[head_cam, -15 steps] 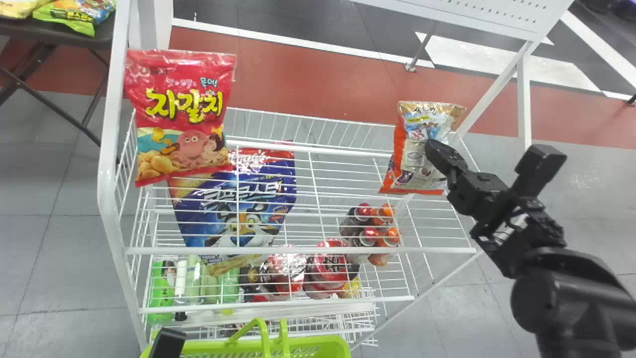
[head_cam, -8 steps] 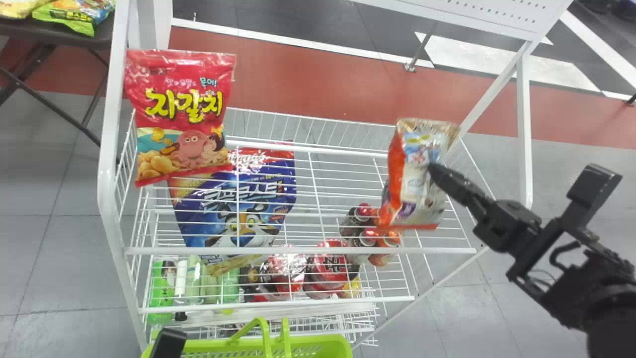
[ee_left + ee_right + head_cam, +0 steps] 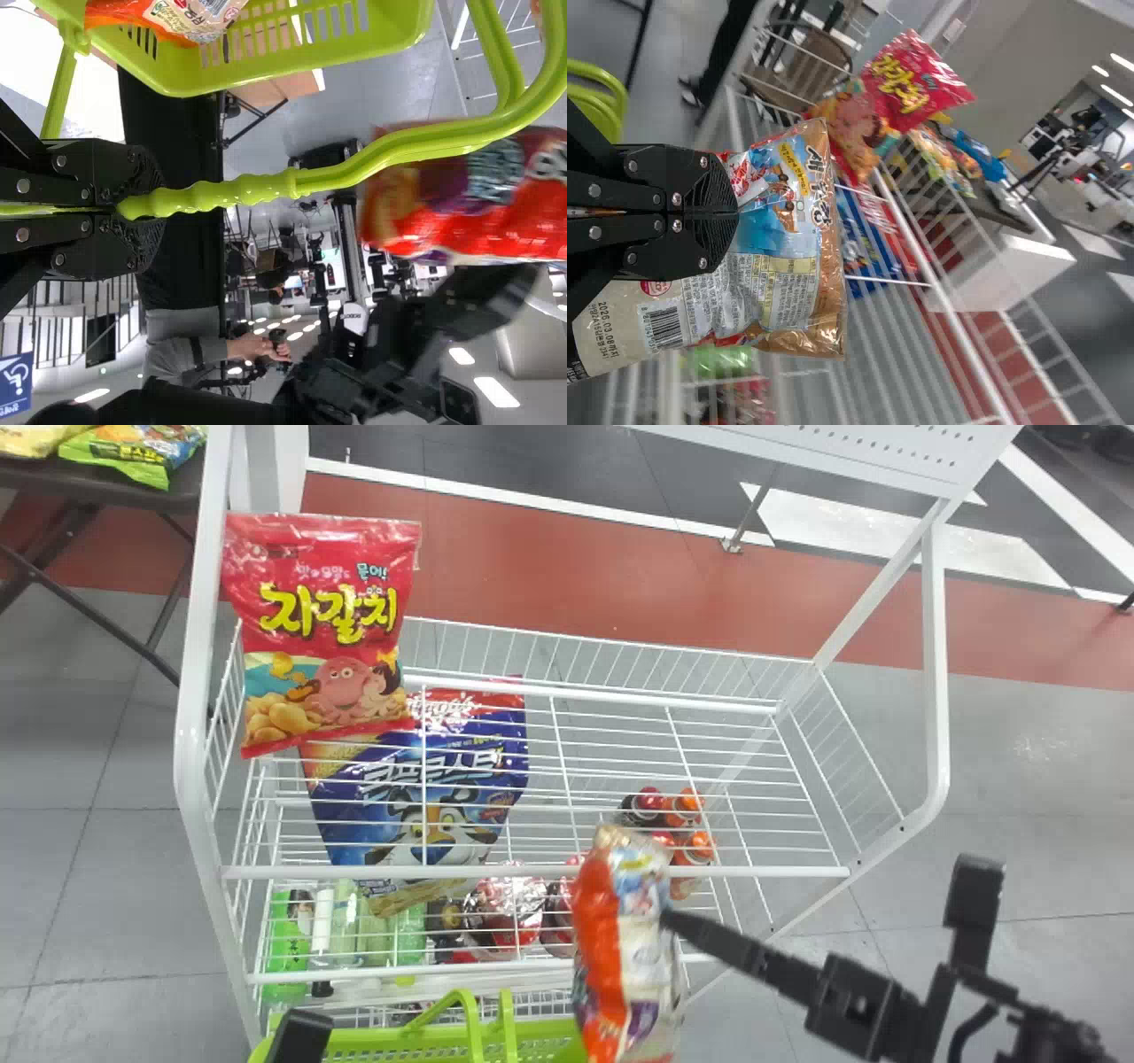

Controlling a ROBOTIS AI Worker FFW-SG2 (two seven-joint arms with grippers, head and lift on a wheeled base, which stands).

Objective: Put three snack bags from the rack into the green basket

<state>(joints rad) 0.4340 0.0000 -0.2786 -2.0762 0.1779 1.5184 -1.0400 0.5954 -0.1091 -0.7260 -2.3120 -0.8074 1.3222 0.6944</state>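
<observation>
Red and grey floor [image 3: 549, 567]; dark folding table [image 3: 177, 491].

And it's the left gripper [image 3: 301, 1036], fingers clamped on the green handle [image 3: 239, 196]! An orange bag [image 3: 193, 19] lies in the basket [image 3: 182, 78], and look, beyond the handle, a red bag [image 3: 443, 208], blurred, near the blurred black right arm [image 3: 403, 354]!

Open room over right rear of rack [image 3: 780, 871]; red bag [image 3: 323, 620], white post [image 3: 189, 753] crowd left end.
</observation>
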